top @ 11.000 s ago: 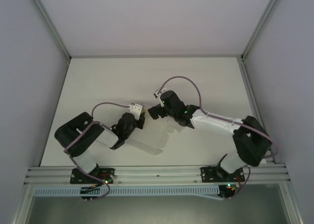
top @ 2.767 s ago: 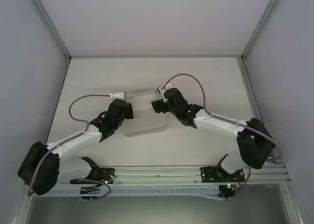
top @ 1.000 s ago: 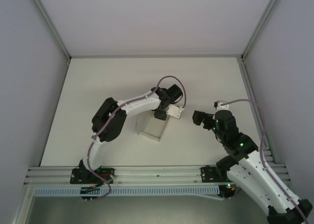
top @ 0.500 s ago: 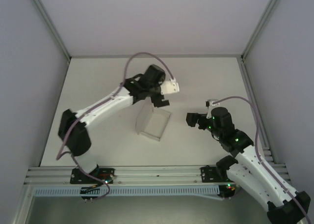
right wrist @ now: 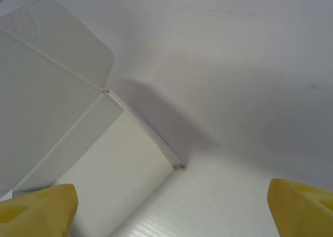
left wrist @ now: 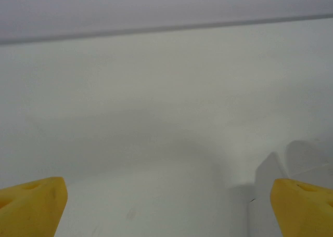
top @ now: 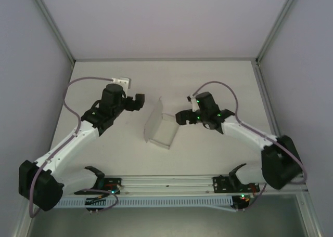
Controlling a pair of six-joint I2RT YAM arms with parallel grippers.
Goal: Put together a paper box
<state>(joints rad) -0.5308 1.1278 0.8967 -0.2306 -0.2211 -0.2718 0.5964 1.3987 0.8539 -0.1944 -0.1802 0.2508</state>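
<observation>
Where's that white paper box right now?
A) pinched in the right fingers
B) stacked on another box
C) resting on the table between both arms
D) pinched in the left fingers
C: the paper box rests on the table between the arms, left fingers and right fingers both spread open.

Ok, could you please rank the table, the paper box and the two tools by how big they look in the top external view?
1. table, by far the largest.
2. paper box.
3. left tool and right tool: they look about alike, so I would not rank one above the other.
</observation>
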